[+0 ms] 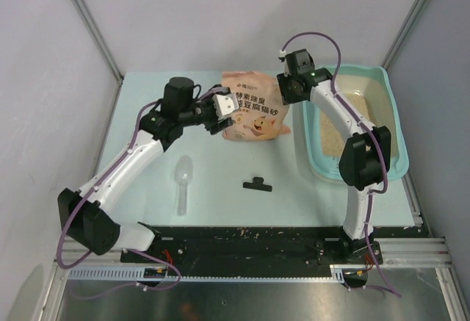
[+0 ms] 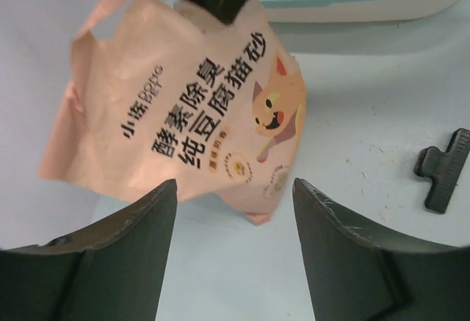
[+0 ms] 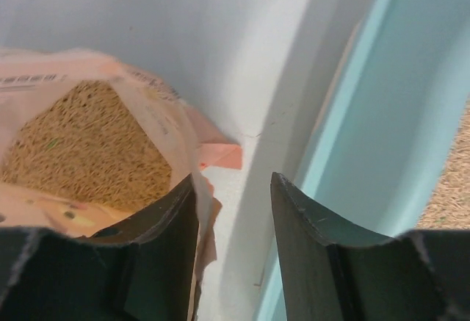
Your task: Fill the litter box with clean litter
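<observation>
The left end effector point(image 2: 235, 189) has its jaws spread wide with nothing between them; it hangs just short of the printed face of the peach-pink bag point(image 2: 183, 108), and only bare surface point(image 2: 242, 262) and the bag's lower edge show in the gap. The right end effector point(image 3: 235, 181) is also parted, about half as wide, and grips nothing: the loose film of the bag's open mouth lies against one finger point(image 3: 172, 233), while the gap between the fingers shows only surface. Inside that mouth is a mass of clean litter point(image 3: 81, 137). From above, the bag stands slumped between the two arms, the left one at its left side and the right one at its top right corner. Just beside the right end effector rises the teal wall of the litter box, which sits at the right of the surface with a layer of beige granules in it point(image 1: 358, 95). In front of the bag lie a black clip point(image 1: 257, 184) and, further left, a clear scoop point(image 1: 183, 178), both well apart from either arm.
</observation>
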Robot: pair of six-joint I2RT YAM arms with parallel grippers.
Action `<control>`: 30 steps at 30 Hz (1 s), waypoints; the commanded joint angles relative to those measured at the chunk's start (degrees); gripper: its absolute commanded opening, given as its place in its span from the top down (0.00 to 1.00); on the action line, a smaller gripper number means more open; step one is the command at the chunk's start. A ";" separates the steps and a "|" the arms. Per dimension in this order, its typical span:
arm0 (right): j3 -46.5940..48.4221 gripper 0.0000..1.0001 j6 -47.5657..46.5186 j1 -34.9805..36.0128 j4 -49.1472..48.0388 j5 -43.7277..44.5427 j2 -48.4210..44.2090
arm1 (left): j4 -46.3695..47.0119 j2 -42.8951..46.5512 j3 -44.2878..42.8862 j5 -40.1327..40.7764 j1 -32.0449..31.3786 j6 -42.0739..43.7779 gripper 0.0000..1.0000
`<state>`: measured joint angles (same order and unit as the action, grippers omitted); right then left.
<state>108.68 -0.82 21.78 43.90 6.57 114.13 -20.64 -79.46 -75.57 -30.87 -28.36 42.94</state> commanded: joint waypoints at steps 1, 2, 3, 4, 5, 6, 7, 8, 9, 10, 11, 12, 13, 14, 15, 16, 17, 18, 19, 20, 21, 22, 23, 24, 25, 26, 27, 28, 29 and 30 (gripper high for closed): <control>5.21 0.54 0.56 -3.32 -1.44 6.53 0.22 | 0.52 5.62 4.11 6.07 0.15 -7.24 0.29; 5.48 0.54 0.56 -3.50 -1.80 6.27 0.05 | 0.52 5.81 4.72 7.31 0.15 -8.73 0.28; 5.57 0.54 1.51 -3.59 -2.15 3.48 -0.13 | 0.43 6.07 5.51 9.06 0.23 -11.97 0.28; 5.75 0.54 1.52 -3.24 -2.76 2.23 -0.22 | 0.52 6.68 7.44 9.51 0.32 -13.04 0.27; 5.66 0.53 1.44 -2.89 -3.11 -0.48 -0.31 | 0.60 6.95 8.50 9.95 0.32 -13.84 0.27; 5.75 0.52 1.00 -2.45 -3.38 -2.42 -0.31 | 0.60 7.04 9.90 11.26 0.32 -16.28 0.27; 5.84 0.51 1.00 -1.57 -3.73 -4.09 -0.39 | 0.43 6.86 10.35 12.06 0.32 -17.87 0.26; 5.84 0.49 -0.48 -0.87 -3.73 -5.76 -0.48 | 0.43 6.78 10.70 13.02 0.41 -19.46 0.24; 5.75 0.48 -0.85 -0.34 -3.91 -5.86 -0.66 | 0.17 6.78 11.49 13.81 1.02 -21.99 0.22; 5.75 0.47 -1.37 0.62 -4.43 -5.95 -0.92 | -0.18 6.78 12.02 14.17 1.46 -22.63 0.21; 6.01 0.45 -1.90 0.81 -4.52 -8.39 -1.53 | -1.23 6.69 12.29 14.61 2.42 -22.98 0.20; 6.27 0.44 -2.17 1.07 -4.79 -8.76 -1.97 | -1.76 6.77 12.99 14.96 2.95 -23.07 0.19; 6.45 0.43 -2.26 1.07 -5.40 -8.85 -2.41 | -2.38 6.69 13.43 16.36 3.57 -23.25 0.18; 7.15 0.42 -2.52 1.07 -5.66 -8.85 -3.11 | -3.51 6.77 13.78 17.24 4.71 -24.03 0.17; 7.68 0.42 -2.69 0.98 -5.93 -8.77 -3.47 | -4.31 6.43 14.31 17.95 5.24 -24.48 0.17; 8.03 0.42 -3.04 0.98 -6.28 -8.42 -3.82 | -5.27 6.16 14.48 18.56 5.68 -25.00 0.17; 8.56 0.41 -3.74 1.07 -6.37 -7.20 -4.17 | -7.46 5.81 14.49 19.61 6.12 -26.23 0.16; 9.52 0.40 -4.36 0.90 -6.81 -6.66 -4.96 | -8.61 5.20 14.49 19.71 6.99 -26.59 0.16; 9.88 0.40 -4.97 0.98 -7.07 -6.66 -5.49 | -9.84 4.76 14.49 19.80 7.18 -26.68 0.16; 10.14 0.39 -5.42 0.72 -7.33 -3.78 -5.93 | -11.86 4.32 14.49 20.41 7.35 -26.59 0.15; 10.32 0.38 -6.38 0.63 -7.69 -3.23 -6.98 | -12.48 3.88 14.92 20.67 7.79 -26.94 0.15; 10.41 0.37 -6.82 0.46 -8.12 -2.88 -7.68 | -13.10 3.70 15.10 20.76 8.14 -27.20 0.15; 10.23 0.36 -7.17 0.37 -8.30 -1.83 -8.21 | -14.41 3.35 15.28 21.29 8.41 -28.60 0.09; 10.06 0.36 -7.87 0.11 -8.48 -1.39 -9.35 | -15.21 2.48 15.28 21.21 8.84 -29.74 0.07; 9.36 0.35 -8.23 -0.16 -8.57 -0.95 -9.80 | -16.09 2.03 15.19 20.94 9.02 -30.97 0.07; 8.83 0.35 -8.49 -0.16 -8.65 -0.33 -10.50 | -17.40 1.59 15.28 20.59 9.28 -33.68 0.08; 8.22 0.34 -8.84 -0.59 -9.00 -0.07 -11.11 | -17.93 0.98 15.71 21.37 9.55 -35.36 0.08; 7.34 0.35 -9.46 -0.69 -9.27 0.20 -12.42 | -18.64 0.71 15.98 22.08 9.72 -37.29 0.08; 6.11 0.34 -9.72 -0.86 -9.36 0.81 -12.87 | -20.12 0.45 16.33 22.34 10.42 -41.05 0.10; 5.32 0.34 -9.81 -1.30 -9.45 0.99 -13.40 | -20.66 0.45 17.55 21.83 10.95 -42.57 0.11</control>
<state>115.44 -8.25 21.43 37.34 4.58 105.36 -36.29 -78.61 -59.99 -10.22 -19.14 11.33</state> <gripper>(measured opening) 0.654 0.905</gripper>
